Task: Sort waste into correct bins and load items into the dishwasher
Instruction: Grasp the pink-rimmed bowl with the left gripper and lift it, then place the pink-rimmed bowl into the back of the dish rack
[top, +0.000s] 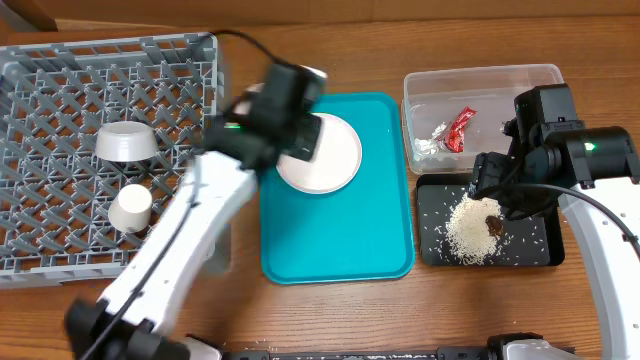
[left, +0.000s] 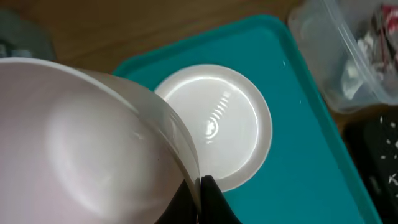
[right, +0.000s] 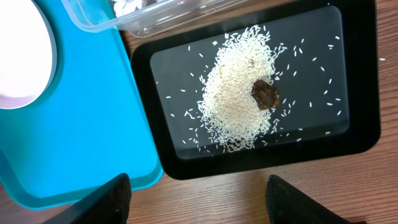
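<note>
My left gripper (left: 200, 199) is shut on the rim of a white bowl (left: 81, 143) and holds it above the teal tray (left: 305, 155); from overhead the gripper (top: 290, 110) hides most of that bowl. A white plate (top: 325, 155) lies on the teal tray. A white bowl (top: 125, 142) and a small cup (top: 131, 208) sit in the grey dish rack (top: 60, 90). The red-and-silver wrapper (top: 460, 128) lies in the clear tub (top: 480, 85). Rice (right: 233, 99) and a brown lump (right: 265, 94) lie in the black tray (right: 360, 134). My right gripper (right: 205, 205) is open and empty over the black tray's front edge. Chopsticks are out of view.
The teal tray (top: 340, 250) lies between the rack and the two bins. The clear tub stands just behind the black tray (top: 540, 255) at the right. My right arm (top: 590, 155) reaches in from the right, above the bins. The table is wooden.
</note>
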